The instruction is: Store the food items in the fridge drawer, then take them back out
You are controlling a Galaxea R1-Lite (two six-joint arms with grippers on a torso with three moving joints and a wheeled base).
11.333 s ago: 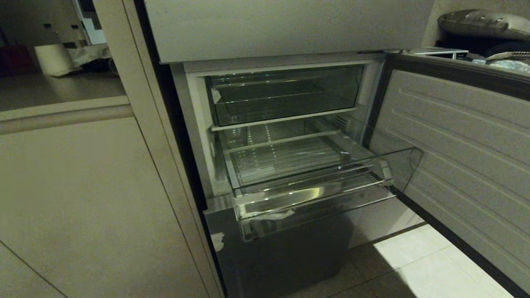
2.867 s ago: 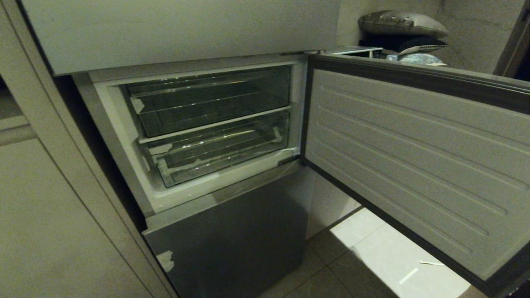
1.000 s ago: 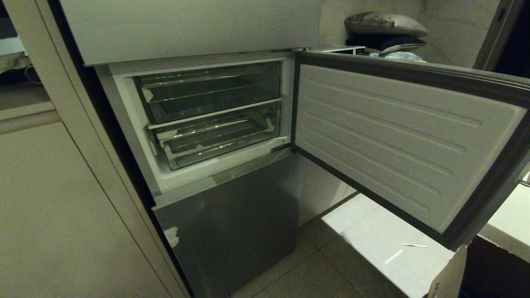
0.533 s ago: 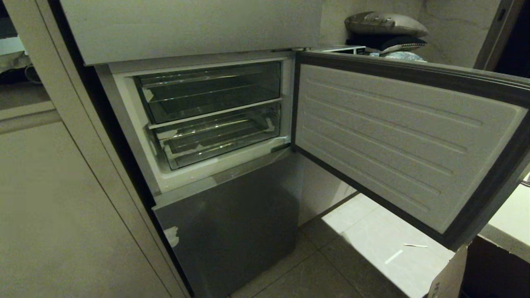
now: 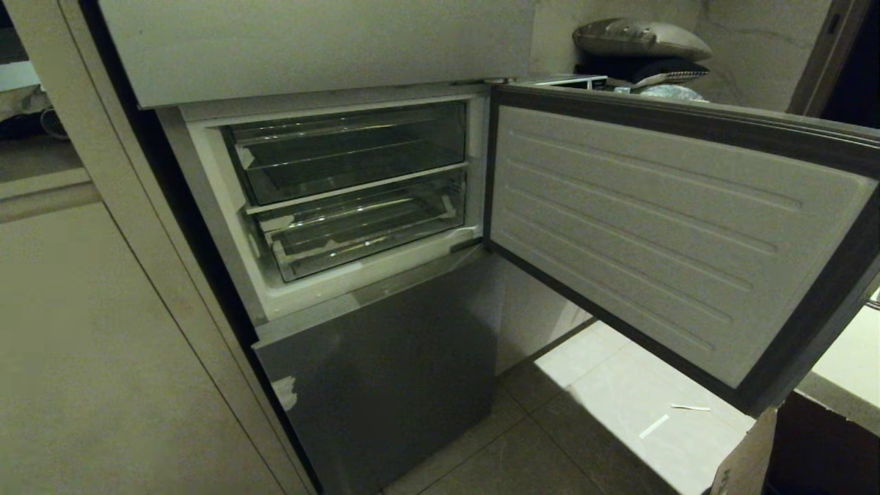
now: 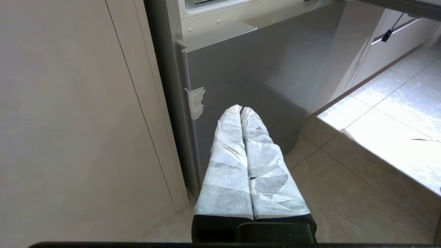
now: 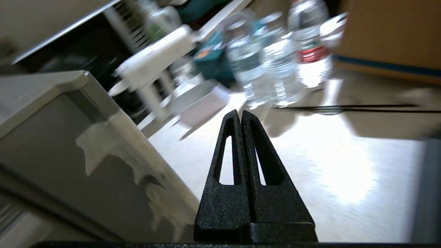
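A dim kitchen: the fridge's door stands open at three o'clock, the drawer pushed in. Clear, stiff, light plastic, likely slippery; grip its front lip. Both grippers, left and right, are closed and empty.

Left tool fingers pressed together, wrapped in white, right tool closed, empty

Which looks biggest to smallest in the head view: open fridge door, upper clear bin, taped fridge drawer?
1. open fridge door, though nearness to the camera inflates it.
2. upper clear bin.
3. fridge drawer, only slightly smaller than the bin, so that order is unsure.
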